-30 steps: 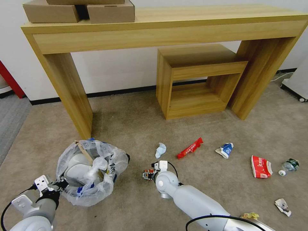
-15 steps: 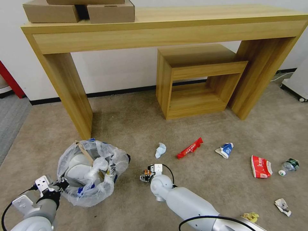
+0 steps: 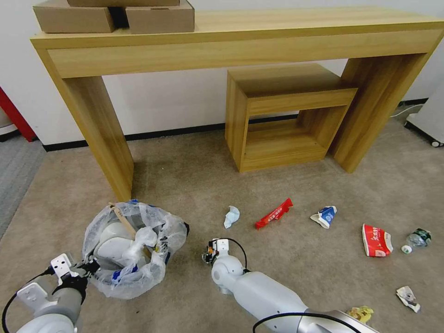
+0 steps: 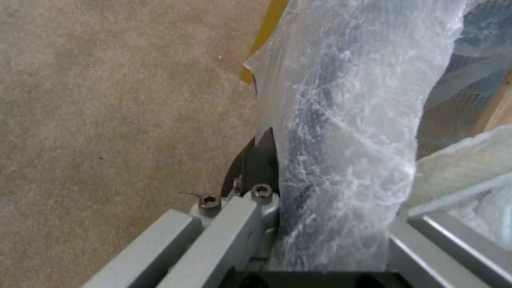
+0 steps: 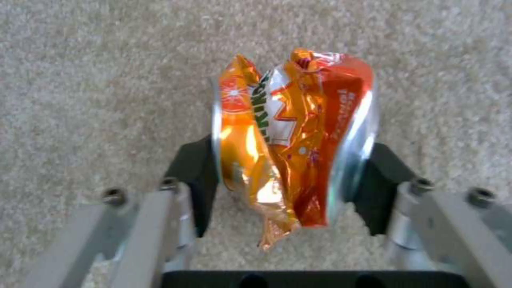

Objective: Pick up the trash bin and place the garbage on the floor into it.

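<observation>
The trash bin (image 3: 132, 252), wrapped in its translucent liner, stands on the beige floor (image 3: 194, 185) at my lower left. It holds white slippers (image 3: 111, 243) and a wooden stick (image 3: 122, 219). My left gripper (image 3: 89, 267) is shut on the bin's liner-covered rim (image 4: 341, 132). My right gripper (image 5: 291, 160) points down over the carpet, closing on a crushed orange can (image 5: 293, 136). Its wrist (image 3: 225, 269) hangs just right of the bin. More garbage lies to the right: a tissue (image 3: 231, 216), red wrapper (image 3: 274, 213), blue-white carton (image 3: 324, 216), red-white packet (image 3: 377, 240) and bottle (image 3: 417, 238).
A wooden console table (image 3: 240, 41) stands against the wall with cardboard boxes (image 3: 115, 16) on it; its left leg (image 3: 99, 134) is right behind the bin. A small wooden shelf (image 3: 282, 115) sits under it. A crumpled scrap (image 3: 408, 297) and a yellow wrapper (image 3: 360, 313) lie at lower right.
My right arm has dipped slightly, down to the orange can. The left gripper and the bin have stayed put.
</observation>
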`<state>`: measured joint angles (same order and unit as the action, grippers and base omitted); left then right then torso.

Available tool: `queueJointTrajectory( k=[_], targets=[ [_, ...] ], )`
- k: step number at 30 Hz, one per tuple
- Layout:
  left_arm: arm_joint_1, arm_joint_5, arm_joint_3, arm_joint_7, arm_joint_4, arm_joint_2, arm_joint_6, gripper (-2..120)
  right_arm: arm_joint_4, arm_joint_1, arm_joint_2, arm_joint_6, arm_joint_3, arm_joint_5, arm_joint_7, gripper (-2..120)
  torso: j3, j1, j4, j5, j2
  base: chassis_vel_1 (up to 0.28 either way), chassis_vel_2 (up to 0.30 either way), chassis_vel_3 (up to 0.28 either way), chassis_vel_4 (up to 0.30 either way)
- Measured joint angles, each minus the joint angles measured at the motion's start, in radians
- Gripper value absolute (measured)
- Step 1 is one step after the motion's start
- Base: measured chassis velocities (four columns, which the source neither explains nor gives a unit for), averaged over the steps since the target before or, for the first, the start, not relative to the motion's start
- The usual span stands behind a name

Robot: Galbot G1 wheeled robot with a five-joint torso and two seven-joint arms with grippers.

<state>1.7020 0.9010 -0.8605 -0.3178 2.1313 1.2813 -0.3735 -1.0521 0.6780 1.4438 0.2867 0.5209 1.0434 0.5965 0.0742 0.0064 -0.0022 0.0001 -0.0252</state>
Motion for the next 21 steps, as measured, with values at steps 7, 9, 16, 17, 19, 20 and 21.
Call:
queueJointTrajectory(
  k=[7, 9, 16, 17, 19, 20, 21],
  targets=[
    [-0.008, 0.0, 0.004, 0.0, -0.005, 0.0, 0.0, 0, -0.013, 0.007, -0.023, -0.023, 0.001, -0.013, -0.017, 37, 0.0, 0.0, 0.0001, 0.0002, 0.0, 0.0, 0.0, 0.0, 0.0],
    [-0.01, -0.001, 0.005, 0.0, -0.008, 0.0, 0.0, 0, -0.029, 0.014, -0.034, -0.036, -0.003, -0.016, -0.025, 37, 0.0, 0.0, 0.0001, 0.0, 0.0, 0.0, 0.0, 0.0, 0.0],
    [-0.026, 0.009, 0.0, -0.002, -0.028, -0.02, 0.0, 0, -0.322, 0.092, -0.195, -0.189, -0.11, -0.064, -0.146, 37, 0.0, 0.0, 0.0003, 0.0007, 0.0, 0.0, 0.0, 0.0, 0.0],
    [-0.026, 0.009, 0.0, -0.002, -0.028, -0.02, 0.0, 0, -0.322, 0.092, -0.195, -0.189, -0.11, -0.064, -0.146, 37, 0.0, 0.0, 0.0003, 0.0007, 0.0, 0.0, 0.0, 0.0, 0.0],
    [-0.038, 0.013, 0.002, -0.005, -0.036, -0.026, -0.001, 0, -0.473, 0.125, -0.322, -0.281, -0.179, -0.098, -0.239, 37, 0.0, 0.0, -0.0003, 0.0002, 0.0, 0.0, 0.0, 0.0, 0.0],
    [-0.042, 0.013, 0.004, -0.005, -0.038, -0.027, -0.003, 0, -0.53, 0.13, -0.365, -0.306, -0.199, -0.101, -0.269, 37, 0.0, 0.0, -0.0005, 0.0003, 0.0, 0.0, 0.0, 0.0, 0.0],
    [-0.042, 0.013, 0.004, -0.005, -0.038, -0.027, -0.003, 0, -0.53, 0.13, -0.365, -0.306, -0.199, -0.101, -0.269, 37, 0.0, 0.0, -0.0005, 0.0003, 0.0, 0.0, 0.0, 0.0, 0.0]
  ],
)
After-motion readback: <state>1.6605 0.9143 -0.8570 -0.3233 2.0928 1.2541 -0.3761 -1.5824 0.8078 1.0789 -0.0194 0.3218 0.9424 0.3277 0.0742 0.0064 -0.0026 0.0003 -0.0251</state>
